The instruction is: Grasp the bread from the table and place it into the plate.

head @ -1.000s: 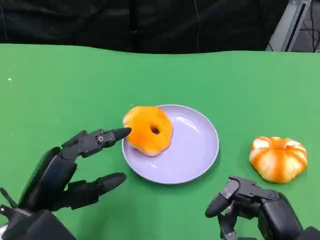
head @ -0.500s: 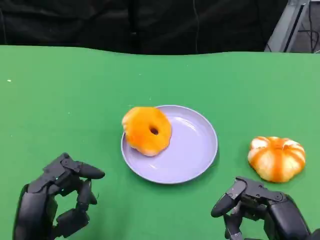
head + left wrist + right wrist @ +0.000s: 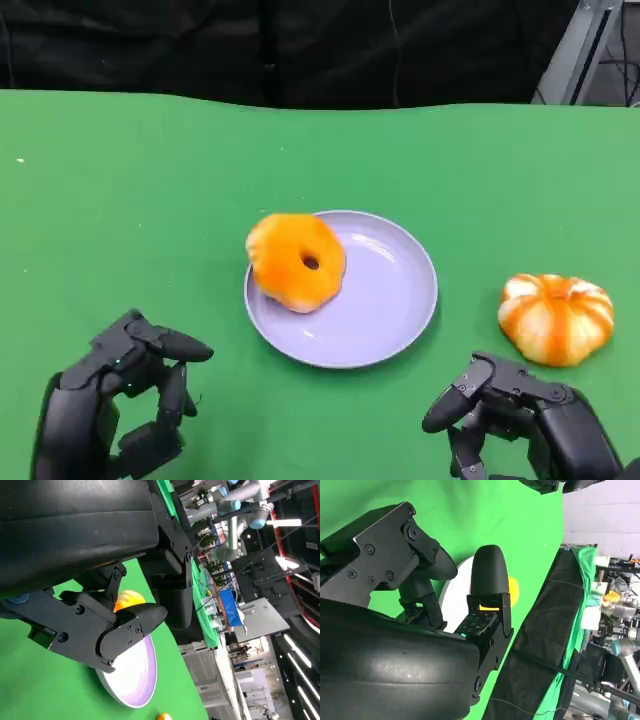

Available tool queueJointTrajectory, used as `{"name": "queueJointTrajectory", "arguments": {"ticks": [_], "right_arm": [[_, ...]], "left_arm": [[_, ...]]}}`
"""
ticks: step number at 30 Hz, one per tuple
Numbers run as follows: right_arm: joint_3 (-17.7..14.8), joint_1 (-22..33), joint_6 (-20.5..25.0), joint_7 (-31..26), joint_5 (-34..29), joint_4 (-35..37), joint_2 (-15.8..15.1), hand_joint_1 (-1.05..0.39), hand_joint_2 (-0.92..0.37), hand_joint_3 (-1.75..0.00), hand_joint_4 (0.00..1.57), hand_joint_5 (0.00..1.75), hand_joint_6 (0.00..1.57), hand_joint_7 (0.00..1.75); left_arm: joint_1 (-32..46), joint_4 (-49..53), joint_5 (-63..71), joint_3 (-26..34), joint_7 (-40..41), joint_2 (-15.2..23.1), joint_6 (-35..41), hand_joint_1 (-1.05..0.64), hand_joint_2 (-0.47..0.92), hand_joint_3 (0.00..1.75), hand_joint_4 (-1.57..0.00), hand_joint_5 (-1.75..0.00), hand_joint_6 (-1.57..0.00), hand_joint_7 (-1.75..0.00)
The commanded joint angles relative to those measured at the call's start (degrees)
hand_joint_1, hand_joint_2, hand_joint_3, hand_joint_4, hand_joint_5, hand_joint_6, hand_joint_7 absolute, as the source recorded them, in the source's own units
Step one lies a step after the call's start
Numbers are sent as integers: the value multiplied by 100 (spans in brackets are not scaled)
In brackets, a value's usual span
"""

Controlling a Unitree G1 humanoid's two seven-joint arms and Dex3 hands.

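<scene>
Hand [image 3: 125,400], my left, empty with fingers curled; bread [image 3: 296,262] overhangs plate [image 3: 385,310] rim, should seat centrally.

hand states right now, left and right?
Left hand: holding nothing, fingers curled in, closed.
Right hand: holding nothing; open or closed cannot be told.

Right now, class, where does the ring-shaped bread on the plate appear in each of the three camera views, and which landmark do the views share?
Head view: the ring-shaped bread sits at the picture's centre, over the left rim of the plate.
Left wrist view: an orange patch behind the left hand, at the plate's edge.
Right wrist view: an orange sliver beside a finger of the right hand.
Shared landmark: the lilac plate.
</scene>
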Motion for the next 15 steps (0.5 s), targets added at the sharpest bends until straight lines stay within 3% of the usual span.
{"name": "queueJointTrajectory", "arguments": {"ticks": [1, 15], "right_arm": [[-22, 37, -33, -14, 47, -85, -30, 5, -46, -122, 72, 166, 73, 134], [-8, 54, 20, -11, -4, -146, -50, 4, -48, -120, 73, 167, 73, 133]], "left_arm": [[85, -92, -89, 0, -68, 36, 316, -19, 60, 103, -78, -172, -75, -150], [155, -188, -461, -57, -499, 67, 705, -20, 57, 108, -78, -175, -75, -155]]}}
